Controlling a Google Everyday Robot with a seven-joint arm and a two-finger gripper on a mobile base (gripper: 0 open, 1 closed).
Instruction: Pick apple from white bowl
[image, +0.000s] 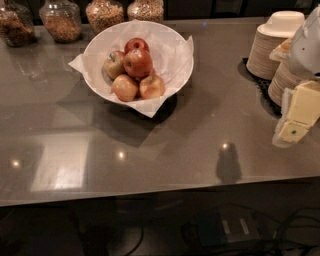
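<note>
The white bowl (96, 49) stands on the grey counter at the back centre-left, lined with white paper whose corners stick out over the rim. The apple (137, 62), the largest and deep red, sits on top in the middle of the pile. A smaller red apple (136, 45) lies behind it, and three paler yellow-red apples (125, 87) lie around it. My gripper (296, 120), with cream-coloured pads, hangs at the far right edge of the view, well to the right of the bowl and apart from it. It holds nothing that I can see.
Several glass jars (61, 20) of grain line the back edge behind the bowl. Stacks of beige disposable bowls (272, 42) on a black mat (259, 85) stand at the back right, just behind the gripper. The counter's front edge (160, 196) runs across, with cables (240, 235) below.
</note>
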